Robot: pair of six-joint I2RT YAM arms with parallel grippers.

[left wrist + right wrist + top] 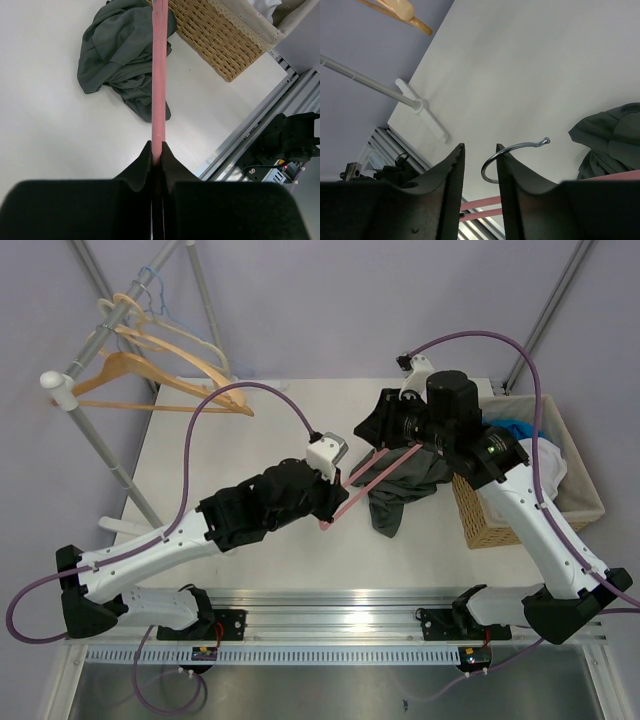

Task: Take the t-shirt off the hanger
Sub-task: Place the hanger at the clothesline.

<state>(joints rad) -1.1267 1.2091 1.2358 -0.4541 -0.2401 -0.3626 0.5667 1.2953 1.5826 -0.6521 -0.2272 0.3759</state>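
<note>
Top external view: a dark shirt (pixel 405 495) lies crumpled on the white table (pixel 250 440), just beside a wicker basket (pixel 500 525) and under the right arm, while a pink hanger (pixel 159 75) slants above it between the two arms. Most of the shirt looks off already; whether a fold catches the hanger's far arm cannot be told. To finish well, you should lift the hanger straight up and away from the cloth, toward the left, slowly, watching that no fabric rises with it; if some does, stop and slide it free rather than pull. Hold both ends level so the bar does not swing into the basket. Left wrist view: the left gripper (pixel 156 150) is clamped tight on one end of the hanger, whose bar runs out over the shirt. Right wrist view: the right gripper (pixel 479 146) stands partly open, a clear gap between its fingers; the hanger's metal hook (pixel 515 148) curves through that gap, close against the right-hand finger, not pinched. You would need to close those jaws on the hook before trusting that end.
</note>
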